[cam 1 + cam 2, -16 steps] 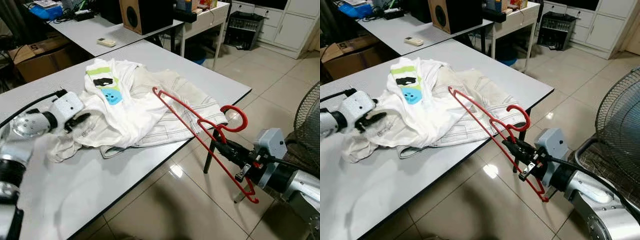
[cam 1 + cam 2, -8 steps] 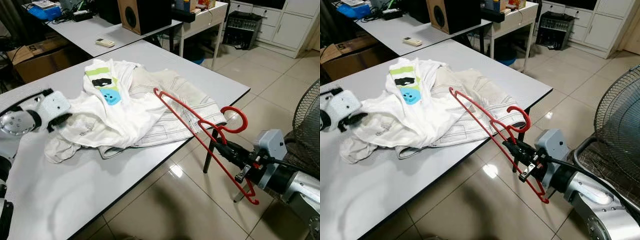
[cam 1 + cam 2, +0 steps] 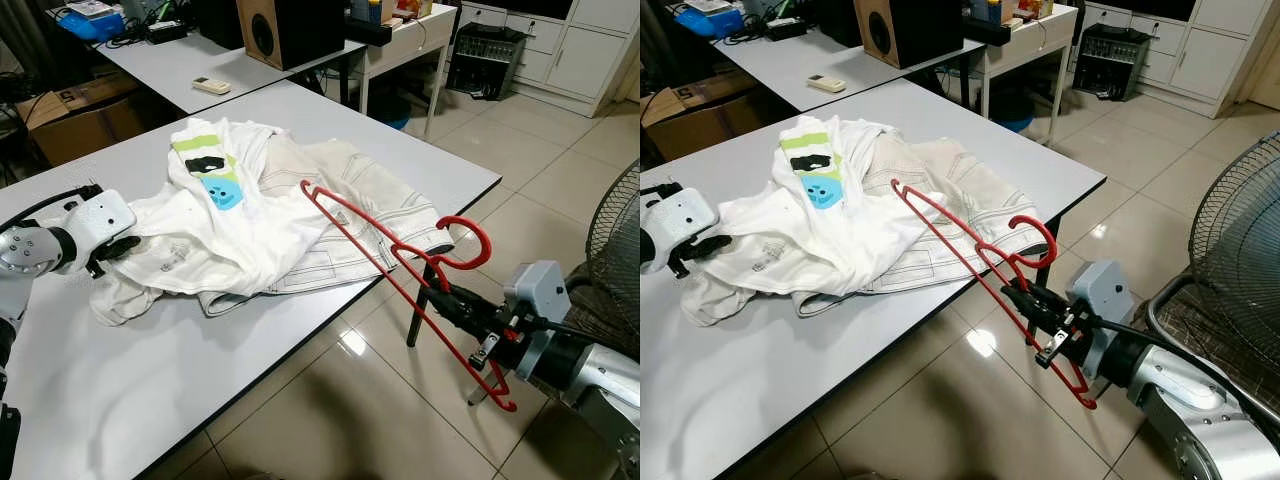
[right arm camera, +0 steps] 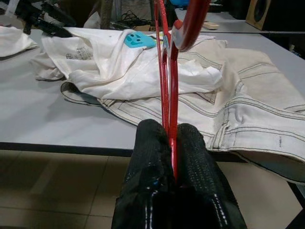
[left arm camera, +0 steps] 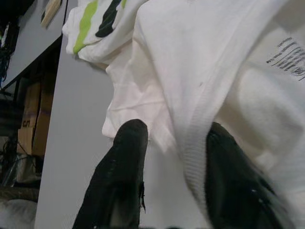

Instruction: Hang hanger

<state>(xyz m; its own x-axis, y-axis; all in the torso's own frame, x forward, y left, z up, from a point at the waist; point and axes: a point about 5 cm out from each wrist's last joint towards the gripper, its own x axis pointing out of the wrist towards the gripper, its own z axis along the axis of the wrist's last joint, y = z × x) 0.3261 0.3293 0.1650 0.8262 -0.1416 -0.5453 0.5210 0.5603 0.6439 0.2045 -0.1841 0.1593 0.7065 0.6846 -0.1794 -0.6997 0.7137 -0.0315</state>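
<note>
My right gripper [image 3: 450, 298] is shut on a red hanger [image 4: 172, 100] and holds it off the table's right corner. The hanger's hook [image 3: 466, 219] points up, and its far end reaches over the off-white jeans [image 3: 370, 200]. A white shirt [image 3: 230, 230] with a blue and green print lies crumpled on the jeans, on the grey table [image 3: 150, 380]. At the shirt's left edge my left gripper [image 3: 115, 245] is just above the table. It is open, with the shirt's ribbed hem [image 5: 193, 143] between its fingers [image 5: 121, 176].
A second table behind carries a speaker [image 3: 290, 30] and a remote [image 3: 212, 85]. A cardboard box [image 3: 70, 120] stands at the far left. A standing fan [image 3: 615, 230] is close on the right, with white cabinets [image 3: 580, 50] beyond it. Tiled floor lies below the hanger.
My left gripper drew back to the left above the table, and the shirt's edge spread out leftward with it. The hanger shifted slightly in the right gripper.
</note>
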